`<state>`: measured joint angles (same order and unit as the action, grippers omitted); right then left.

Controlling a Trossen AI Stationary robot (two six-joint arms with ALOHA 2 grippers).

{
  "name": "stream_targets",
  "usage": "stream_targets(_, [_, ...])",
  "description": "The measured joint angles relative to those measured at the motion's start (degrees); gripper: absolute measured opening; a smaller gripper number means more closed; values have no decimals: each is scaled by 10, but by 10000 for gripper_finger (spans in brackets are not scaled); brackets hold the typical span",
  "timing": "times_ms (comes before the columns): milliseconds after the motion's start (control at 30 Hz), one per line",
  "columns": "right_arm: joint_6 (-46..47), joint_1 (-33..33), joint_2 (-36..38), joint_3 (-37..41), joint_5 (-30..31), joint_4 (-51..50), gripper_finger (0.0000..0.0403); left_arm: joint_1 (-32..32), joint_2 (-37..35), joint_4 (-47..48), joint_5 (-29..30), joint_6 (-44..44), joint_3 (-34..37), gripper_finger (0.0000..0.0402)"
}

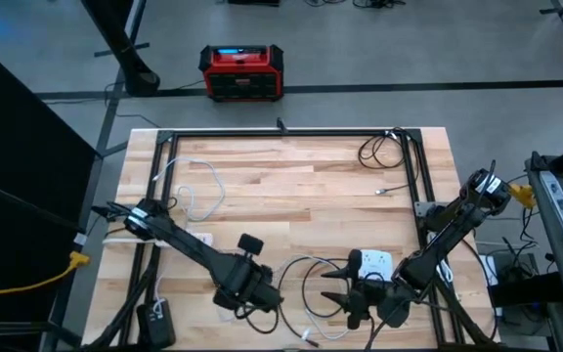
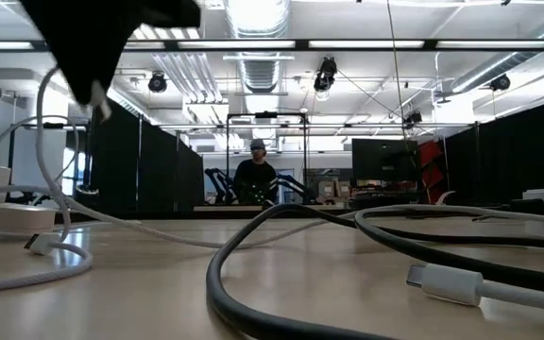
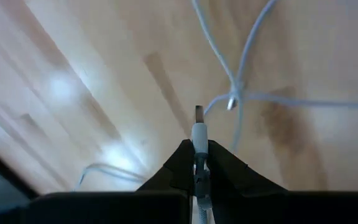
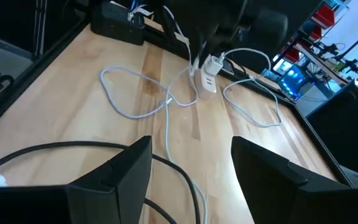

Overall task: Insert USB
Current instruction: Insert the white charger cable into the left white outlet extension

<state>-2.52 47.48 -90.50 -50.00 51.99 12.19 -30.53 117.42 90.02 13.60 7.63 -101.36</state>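
My left gripper (image 1: pixel 260 293) hovers near the table's near edge, shut on a white USB cable plug (image 3: pixel 199 134). The plug's metal tip (image 3: pixel 199 114) sticks out past the fingertips. Below it, a loose white cable (image 3: pixel 235 99) lies in loops on the wood. My right gripper (image 1: pixel 338 293) is open just right of the left one and touches nothing. Its fingers (image 4: pixel 126 171) point across the table toward the left arm. A white charger block (image 1: pixel 374 262) lies flat on the table beside the right arm. A second white block (image 4: pixel 207 79) lies farther left. My left gripper pinches the white plug's body (image 3: pixel 199 149) between its two fingers (image 3: pixel 182 163), which lie along the plug. The metal tip points forward beyond them. The plug is lifted clear of the table. Its cable runs back between the fingers, out of sight.
A thick black cable (image 2: pixel 281 236) loops over the table's near part, with another white plug (image 2: pixel 442 281) lying beside it. White cable loops (image 1: pixel 195 191) lie at the left, a dark coil (image 1: pixel 379 149) at the far right. A black metal frame (image 1: pixel 281 132) rims the table.
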Motion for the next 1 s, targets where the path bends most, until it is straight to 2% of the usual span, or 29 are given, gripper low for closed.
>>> stream_targets(67, [0,0,0,0,0,0,204,-1,-2,0,-4,26,27,13])
stream_targets(133, [0,0,0,0,0,0,204,5,-9,0,-34,111,48,13])
stream_targets(267, [0,-2,0,0,-1,0,206,43,-39,-1,-208,259,96,13])
stream_targets(367, [0,-4,0,0,-1,1,204,66,-84,-1,-277,353,139,13])
stream_targets(533, [11,-4,0,1,-1,1,201,120,-185,-27,-298,474,227,13])
stream_targets(733, [4,-4,0,1,-2,0,201,207,-306,-220,-308,613,351,13])
stream_targets(833, [4,-4,0,1,-2,1,201,246,-335,-266,-316,648,400,13])
stream_targets(1000, [4,-4,0,1,-7,0,201,293,-341,-257,-339,668,452,13])
